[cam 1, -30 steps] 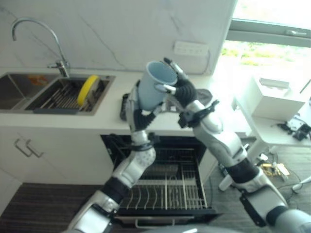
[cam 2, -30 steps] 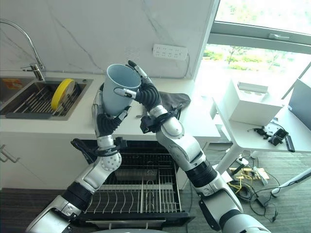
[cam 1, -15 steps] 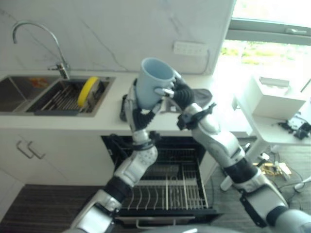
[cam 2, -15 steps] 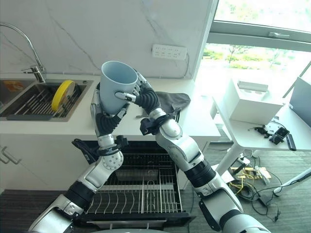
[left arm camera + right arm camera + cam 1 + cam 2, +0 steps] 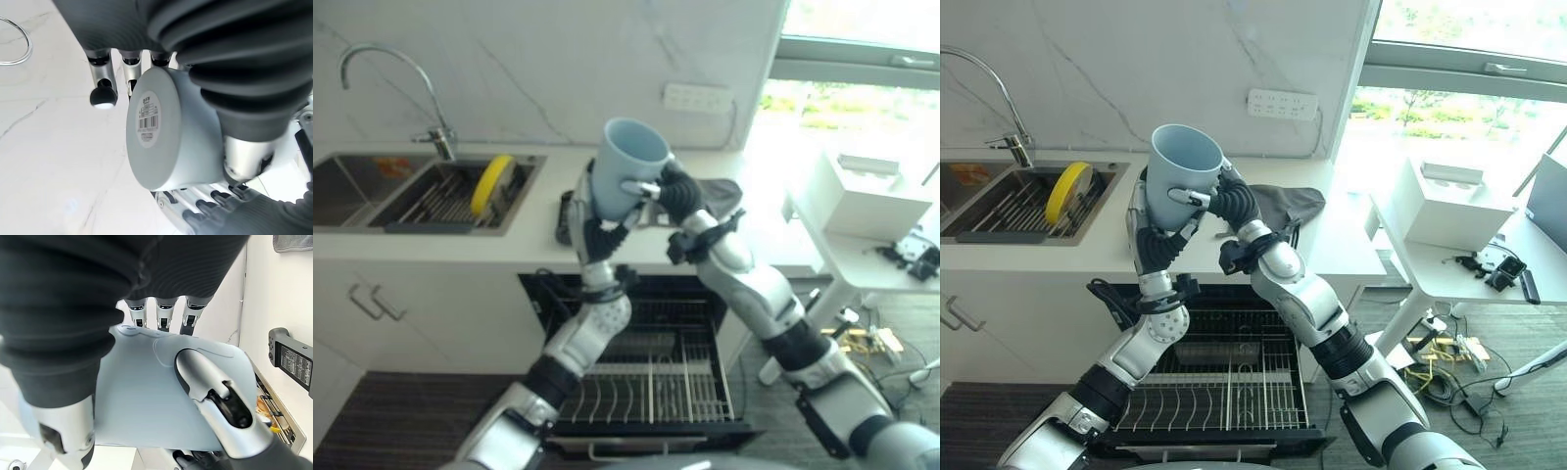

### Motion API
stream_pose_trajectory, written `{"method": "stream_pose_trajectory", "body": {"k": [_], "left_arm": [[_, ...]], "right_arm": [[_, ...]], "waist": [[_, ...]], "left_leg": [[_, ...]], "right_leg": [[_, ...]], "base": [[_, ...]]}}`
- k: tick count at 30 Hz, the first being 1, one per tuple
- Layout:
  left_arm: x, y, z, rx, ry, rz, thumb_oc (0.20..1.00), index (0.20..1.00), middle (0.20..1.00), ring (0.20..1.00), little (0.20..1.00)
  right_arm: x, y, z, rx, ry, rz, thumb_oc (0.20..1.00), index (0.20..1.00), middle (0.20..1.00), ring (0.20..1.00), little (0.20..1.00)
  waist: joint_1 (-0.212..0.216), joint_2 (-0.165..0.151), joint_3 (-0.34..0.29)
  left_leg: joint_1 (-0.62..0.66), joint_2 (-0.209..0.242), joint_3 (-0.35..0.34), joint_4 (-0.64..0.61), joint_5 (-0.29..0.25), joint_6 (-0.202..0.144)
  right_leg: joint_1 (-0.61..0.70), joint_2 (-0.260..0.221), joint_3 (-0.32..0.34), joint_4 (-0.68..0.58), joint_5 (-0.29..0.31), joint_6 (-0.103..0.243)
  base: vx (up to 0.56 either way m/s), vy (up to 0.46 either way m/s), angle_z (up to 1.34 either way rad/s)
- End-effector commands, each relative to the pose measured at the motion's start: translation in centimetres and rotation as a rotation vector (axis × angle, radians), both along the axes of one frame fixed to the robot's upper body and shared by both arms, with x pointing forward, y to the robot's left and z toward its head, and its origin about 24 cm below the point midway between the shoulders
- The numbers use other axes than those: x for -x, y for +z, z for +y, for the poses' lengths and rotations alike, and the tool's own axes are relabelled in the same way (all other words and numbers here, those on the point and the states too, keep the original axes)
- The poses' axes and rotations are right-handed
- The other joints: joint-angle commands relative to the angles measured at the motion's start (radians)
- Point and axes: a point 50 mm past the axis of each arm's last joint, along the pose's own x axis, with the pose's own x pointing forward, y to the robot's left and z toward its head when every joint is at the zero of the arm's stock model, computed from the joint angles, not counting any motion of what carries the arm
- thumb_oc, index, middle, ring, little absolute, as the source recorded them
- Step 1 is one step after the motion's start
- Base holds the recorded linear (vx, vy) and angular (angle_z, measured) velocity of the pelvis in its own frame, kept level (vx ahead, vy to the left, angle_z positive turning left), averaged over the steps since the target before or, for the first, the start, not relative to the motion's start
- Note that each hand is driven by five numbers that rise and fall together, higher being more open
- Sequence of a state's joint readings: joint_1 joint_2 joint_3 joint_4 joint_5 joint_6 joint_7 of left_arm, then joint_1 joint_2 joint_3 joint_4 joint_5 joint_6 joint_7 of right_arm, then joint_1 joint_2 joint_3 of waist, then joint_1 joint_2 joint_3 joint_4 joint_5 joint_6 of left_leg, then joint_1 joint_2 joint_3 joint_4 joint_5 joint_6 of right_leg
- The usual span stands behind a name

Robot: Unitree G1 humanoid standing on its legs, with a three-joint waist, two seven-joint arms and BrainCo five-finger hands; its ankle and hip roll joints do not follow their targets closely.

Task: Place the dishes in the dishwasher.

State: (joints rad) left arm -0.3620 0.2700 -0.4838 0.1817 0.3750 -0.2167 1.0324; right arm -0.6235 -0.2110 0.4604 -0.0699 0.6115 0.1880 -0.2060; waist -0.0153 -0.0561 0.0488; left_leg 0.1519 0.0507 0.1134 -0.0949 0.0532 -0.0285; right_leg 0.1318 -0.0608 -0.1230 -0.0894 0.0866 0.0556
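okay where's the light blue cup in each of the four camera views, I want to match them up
Left eye view: light blue cup upper centre, mouth up, above the counter.
Right eye view: cup upper centre-left, above the counter.
Left wrist view: cup at centre, its labelled base toward the camera.
Right wrist view: cup at centre, its wall behind the thumb.
Shared landmark: the left hand and right hand, both touching the cup.

Over the last second the pale blue cup (image 5: 1178, 174), held between both hands above the counter (image 5: 1028, 250), has tipped more upright, its mouth now facing further upward. The right hand (image 5: 1227, 201) has slid lower against the cup's side, fingers (image 5: 164, 313) still spread. The left hand (image 5: 1152, 240) has barely shifted.
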Motion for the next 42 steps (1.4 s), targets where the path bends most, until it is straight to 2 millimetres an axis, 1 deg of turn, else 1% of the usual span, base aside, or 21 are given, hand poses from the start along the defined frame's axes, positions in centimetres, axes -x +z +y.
{"method": "stream_pose_trajectory", "body": {"k": [1, 9, 13, 18, 19, 20, 26, 34, 36, 38, 39, 40, 41, 42], "left_arm": [[-1.6, 3.1, -2.8, -0.078, -0.112, -0.139, 0.200, 0.200, 0.200, 0.200, 0.200], [-1.6, 3.2, -3.2, -0.091, -0.136, -0.138, 0.200, 0.200, 0.200, 0.200, 0.200], [-1.3, 3.0, -3.8, -0.107, -0.169, -0.133, 0.200, 0.200, 0.200, 0.200, 0.200], [-1.1, 3.0, -4.2, -0.119, -0.187, -0.138, 0.200, 0.200, 0.200, 0.200, 0.200], [-1.1, 3.0, -4.2, -0.120, -0.189, -0.138, 0.200, 0.200, 0.200, 0.200, 0.200], [-1.1, 3.0, -4.3, -0.121, -0.192, -0.137, 0.200, 0.200, 0.200, 0.200, 0.200], [-0.9, 3.1, -4.3, -0.116, -0.207, -0.136, 0.200, 0.200, 0.200, 0.200, 0.200], [-0.8, 3.4, -4.5, -0.103, -0.228, -0.143, 0.200, 0.200, 0.200, 0.200, 0.200], [-0.9, 3.4, -4.5, -0.090, -0.236, -0.134, 0.200, 0.200, 0.200, 0.200, 0.200], [-0.9, 3.2, -4.4, -0.040, -0.251, -0.109, 0.200, 0.200, 0.200, 0.200, 0.200], [-1.0, 3.3, -4.4, 0.007, -0.283, -0.084, 0.548, 0.548, 0.548, 0.548, 0.548], [-1.0, 3.3, -4.4, 0.013, -0.287, -0.081, 0.875, 0.875, 0.875, 0.875, 0.875], [-0.8, 3.2, -4.4, 0.038, -0.292, -0.076, 1.000, 1.000, 1.000, 1.000, 1.000], [-0.8, 3.2, -4.4, 0.040, -0.292, -0.076, 1.000, 1.000, 1.000, 1.000, 1.000]], "right_arm": [[-0.1, 5.0, 0.6, -0.131, 0.024, -0.158, 1.000, 1.000, 1.000, 1.000, 1.000], [0.0, 5.4, 1.1, -0.145, 0.024, -0.161, 1.000, 1.000, 1.000, 1.000, 1.000], [0.1, 5.6, 1.3, -0.162, 0.018, -0.164, 1.000, 1.000, 1.000, 1.000, 1.000], [0.1, 5.8, 1.4, -0.169, 0.009, -0.169, 1.000, 1.000, 1.000, 1.000, 1.000], [0.0, 5.8, 1.5, -0.166, 0.005, -0.171, 0.391, 0.391, 0.391, 0.391, 0.391], [0.0, 5.9, 1.5, -0.168, 0.002, -0.177, 0.200, 0.200, 0.200, 0.200, 0.200], [0.2, 6.4, 1.5, -0.139, -0.005, -0.231, 0.200, 0.200, 0.200, 0.200, 0.200], [0.3, 6.5, 1.4, -0.080, -0.004, -0.282, 0.200, 0.200, 0.200, 0.200, 0.200], [0.3, 6.6, 1.2, -0.064, -0.007, -0.296, 0.200, 0.200, 0.200, 0.200, 0.200], [0.2, 6.6, 1.0, -0.055, -0.023, -0.303, 0.200, 0.200, 0.200, 0.200, 0.200], [0.2, 6.5, 0.6, -0.045, -0.041, -0.315, 0.200, 0.200, 0.200, 0.200, 0.200], [0.2, 6.5, 0.6, -0.043, -0.043, -0.318, 0.200, 0.200, 0.200, 0.200, 0.200], [0.2, 6.5, 0.4, -0.038, -0.050, -0.325, 0.200, 0.200, 0.200, 0.200, 0.200], [0.2, 6.4, 0.4, -0.037, -0.050, -0.326, 0.200, 0.200, 0.200, 0.200, 0.200]], "waist": [[0.022, -0.015, 0.006], [0.028, -0.014, 0.008], [0.033, -0.016, 0.010], [0.037, -0.016, 0.014], [0.037, -0.016, 0.014], [0.038, -0.016, 0.015], [0.039, -0.019, 0.017], [0.035, -0.021, 0.021], [0.034, -0.021, 0.021], [0.033, -0.022, 0.020], [0.032, -0.022, 0.022], [0.032, -0.022, 0.022], [0.031, -0.022, 0.024], [0.031, -0.022, 0.025]], "left_leg": [[0.011, 0.000, -0.015, 0.008, -0.094, 0.001], [0.009, -0.004, -0.020, 0.008, -0.094, 0.004], [0.007, -0.005, -0.014, 0.008, -0.093, 0.003], [0.004, -0.007, -0.024, 0.008, -0.092, 0.005], [0.004, -0.007, -0.025, 0.008, -0.092, 0.005], [0.004, -0.007, -0.027, 0.008, -0.092, 0.005], [0.003, -0.006, -0.028, 0.008, -0.094, 0.004], [0.006, -0.006, -0.026, 0.008, -0.096, 0.005], [0.007, -0.006, -0.026, 0.008, -0.097, 0.005], [0.009, -0.006, -0.024, 0.008, -0.097, 0.006], [0.009, -0.005, -0.023, 0.008, -0.097, 0.006], [0.009, -0.005, -0.023, 0.008, -0.097, 0.006], [0.010, -0.004, -0.021, 0.008, -0.097, 0.006], [0.010, -0.004, -0.021, 0.008, -0.097, 0.006]], "right_leg": [[0.037, -0.026, -0.023, 0.002, -0.058, 0.049], [0.038, -0.025, -0.025, 0.002, -0.060, 0.048], [0.036, -0.027, -0.041, 0.002, -0.058, 0.049], [0.037, -0.026, -0.035, 0.002, -0.059, 0.047], [0.038, -0.026, -0.035, 0.002, -0.060, 0.046], [0.038, -0.026, -0.035, 0.002, -0.060, 0.047], [0.037, -0.024, -0.034, 0.002, -0.062, 0.047], [0.036, -0.022, -0.030, 0.002, -0.060, 0.048], [0.037, -0.022, -0.029, 0.002, -0.061, 0.048], [0.038, -0.022, -0.030, 0.002, -0.061, 0.048], [0.038, -0.021, -0.029, 0.002, -0.060, 0.048], [0.038, -0.021, -0.030, 0.002, -0.060, 0.048], [0.039, -0.020, -0.030, 0.002, -0.061, 0.047], [0.040, -0.020, -0.030, 0.002, -0.061, 0.047]], "base": [[0.00, 0.000, 0.00], [0.00, -0.001, 0.02], [0.00, -0.013, 0.07], [0.00, -0.002, 0.03], [0.00, 0.000, 0.00], [0.00, 0.000, 0.00], [0.00, 0.000, 0.00], [0.00, 0.000, 0.00], [0.00, 0.000, 0.00], [0.00, 0.000, 0.00], [0.00, 0.000, 0.00], [0.00, 0.000, 0.00], [0.00, 0.000, 0.00], [0.00, 0.000, 0.00]]}}
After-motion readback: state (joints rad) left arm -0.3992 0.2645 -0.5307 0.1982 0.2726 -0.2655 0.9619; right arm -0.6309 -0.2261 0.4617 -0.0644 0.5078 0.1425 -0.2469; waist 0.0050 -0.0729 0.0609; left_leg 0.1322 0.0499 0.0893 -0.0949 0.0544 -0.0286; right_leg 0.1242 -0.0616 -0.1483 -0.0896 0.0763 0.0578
